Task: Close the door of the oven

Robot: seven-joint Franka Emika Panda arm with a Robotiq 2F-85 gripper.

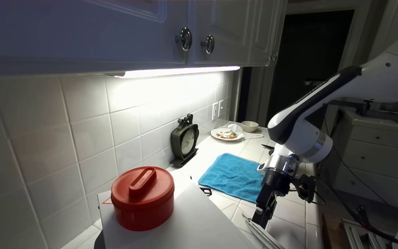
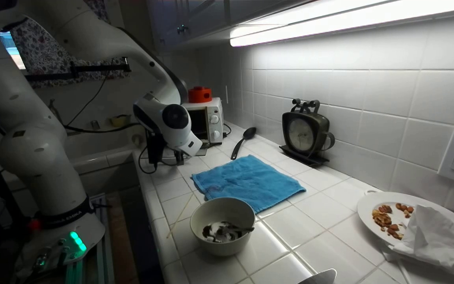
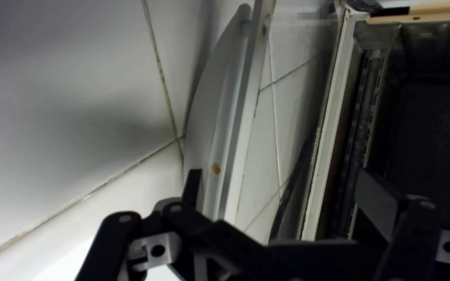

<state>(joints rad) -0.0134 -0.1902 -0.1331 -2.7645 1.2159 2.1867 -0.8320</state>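
The oven is a white toaster oven; its white top point(image 1: 199, 224) shows in an exterior view, and its front with two knobs point(image 2: 214, 126) shows in an exterior view. Its door is open. In the wrist view the door's white outer edge with the handle point(image 3: 229, 148) stands left of the dark oven cavity point(image 3: 432, 117), with tiles visible through the glass between. My gripper point(image 3: 279, 175) is open. Its left finger overlaps the outer side of the handle and its right finger is in front of the cavity; contact cannot be told. The gripper point(image 1: 264, 211) also shows above the door's edge point(image 1: 263, 235) in an exterior view.
A red lidded pot point(image 1: 143, 199) stands on the oven. A blue towel point(image 2: 246, 183), a black spoon point(image 2: 243, 142), a bowl point(image 2: 223, 246), a plate with nuts point(image 2: 369, 201) and a green clock scale point(image 2: 306, 130) stand on the tiled counter. Cabinets point(image 1: 219, 31) hang above.
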